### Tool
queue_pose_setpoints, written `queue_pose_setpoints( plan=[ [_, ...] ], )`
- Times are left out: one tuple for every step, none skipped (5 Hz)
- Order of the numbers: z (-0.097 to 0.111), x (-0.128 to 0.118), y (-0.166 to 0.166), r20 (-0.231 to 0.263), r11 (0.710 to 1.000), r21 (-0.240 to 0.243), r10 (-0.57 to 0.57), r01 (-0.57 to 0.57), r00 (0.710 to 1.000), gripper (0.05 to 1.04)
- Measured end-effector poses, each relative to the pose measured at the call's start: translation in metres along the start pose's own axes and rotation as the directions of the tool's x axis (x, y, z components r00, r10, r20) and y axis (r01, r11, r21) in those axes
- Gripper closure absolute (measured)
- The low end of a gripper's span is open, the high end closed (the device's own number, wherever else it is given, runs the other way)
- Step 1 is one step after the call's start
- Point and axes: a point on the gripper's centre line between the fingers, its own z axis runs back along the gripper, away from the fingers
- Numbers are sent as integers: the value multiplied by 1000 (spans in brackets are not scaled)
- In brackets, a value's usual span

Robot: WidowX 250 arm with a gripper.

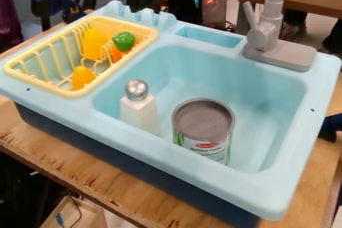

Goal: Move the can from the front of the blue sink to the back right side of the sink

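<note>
Can [202,120] stands upright in sink [175,163] near silver-topped bottle [139,114]; likely stiff, slick, heavy if full. We'd pinch its upper sides. Gripper state: we can't tell.

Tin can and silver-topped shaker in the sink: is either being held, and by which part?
Neither is held: the tin can and silver-topped shaker stand free in the sink.
</note>
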Motion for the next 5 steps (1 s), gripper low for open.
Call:
queue_pose_setpoints(
  plan=[
    [-7,0,-1,-25,1000,-8,1,-1,1000,81],
    [-19,-8,-10,-69,998,-61,-15,11,997,81],
    [-17,-19,-26,-84,995,-74,-70,64,994,81],
    [-24,-30,-42,-118,991,-93,-110,100,987,81],
    [-32,-36,-63,-134,983,-113,-158,143,978,81]
  ],
)
